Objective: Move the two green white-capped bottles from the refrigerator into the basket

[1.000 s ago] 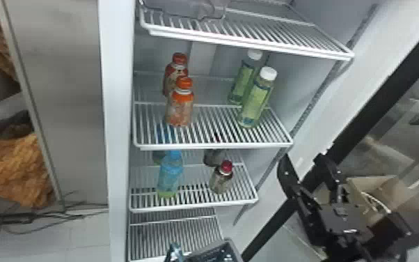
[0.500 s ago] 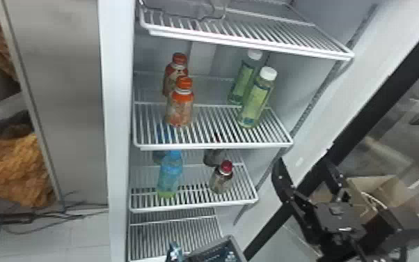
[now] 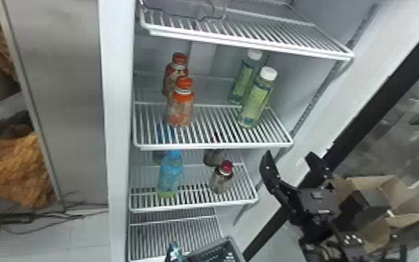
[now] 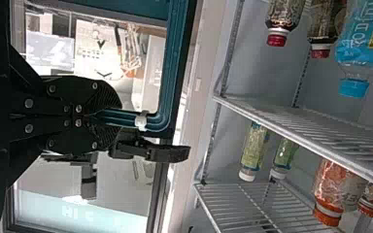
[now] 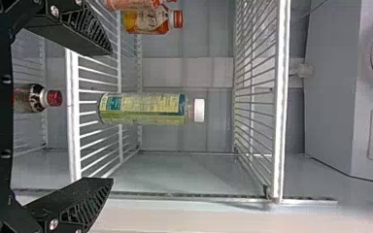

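My right gripper (image 3: 289,155) stands open at the refrigerator's right edge, lower than the two green white-capped bottles. The front bottle (image 3: 255,101) and rear bottle (image 3: 243,78) stand upright on the upper-middle shelf's right side. In the right wrist view, a green bottle (image 5: 143,108) appears beyond the parted fingers of my right gripper (image 5: 111,116), untouched. My left gripper (image 4: 108,116) is shut on nothing in the left wrist view. The basket's grey rim (image 3: 229,239) shows at the head view's bottom edge.
Two orange-capped bottles (image 3: 180,108) share the green bottles' shelf, to their left. Below stand a blue bottle (image 3: 170,174) and a red-capped bottle (image 3: 222,177). Wire shelf edges (image 3: 215,146) lie above and below. Cardboard boxes (image 3: 376,184) are behind my right arm.
In the head view, my right gripper has shifted a little left, closer to the shelves, staying open. The basket's rim has moved slightly up and right. The bottles have stayed in place.
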You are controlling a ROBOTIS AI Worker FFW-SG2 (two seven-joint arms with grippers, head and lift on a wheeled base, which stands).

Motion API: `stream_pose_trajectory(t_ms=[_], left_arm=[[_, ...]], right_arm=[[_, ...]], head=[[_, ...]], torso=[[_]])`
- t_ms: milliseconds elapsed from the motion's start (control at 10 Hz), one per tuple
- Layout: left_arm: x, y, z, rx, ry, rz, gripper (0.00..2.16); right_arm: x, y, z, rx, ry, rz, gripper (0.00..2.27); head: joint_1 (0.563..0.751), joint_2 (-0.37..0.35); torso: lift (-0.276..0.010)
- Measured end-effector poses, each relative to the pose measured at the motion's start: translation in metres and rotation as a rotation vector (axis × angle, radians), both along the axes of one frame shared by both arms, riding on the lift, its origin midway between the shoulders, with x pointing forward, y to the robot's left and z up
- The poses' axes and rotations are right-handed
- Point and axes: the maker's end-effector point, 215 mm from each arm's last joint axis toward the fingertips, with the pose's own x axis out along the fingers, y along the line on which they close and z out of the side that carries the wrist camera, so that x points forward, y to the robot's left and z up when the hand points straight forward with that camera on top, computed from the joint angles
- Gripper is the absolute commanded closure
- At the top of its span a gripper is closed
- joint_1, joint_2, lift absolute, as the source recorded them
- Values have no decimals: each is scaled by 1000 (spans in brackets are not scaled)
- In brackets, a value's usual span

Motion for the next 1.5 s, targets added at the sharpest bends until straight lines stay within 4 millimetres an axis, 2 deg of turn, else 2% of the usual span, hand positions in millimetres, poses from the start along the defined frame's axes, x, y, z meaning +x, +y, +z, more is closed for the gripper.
stream_pose_trajectory(t_ms=[500,900,1500], left_arm=[[0,0,0,-1,1,0,1216],[-1,-4,5,-19,8,-7,1214],[-2,-8,10,-42,21,-11,1216]], right_arm=[[58,-5,-10,-19,-25,3,108],[101,-5,-9,-21,-44,15,108],[147,-16,-4,-16,-71,-4,108]], head=[[695,-350],[695,-350],[695,-350]], torso=[[-4],[-4],[-4]])
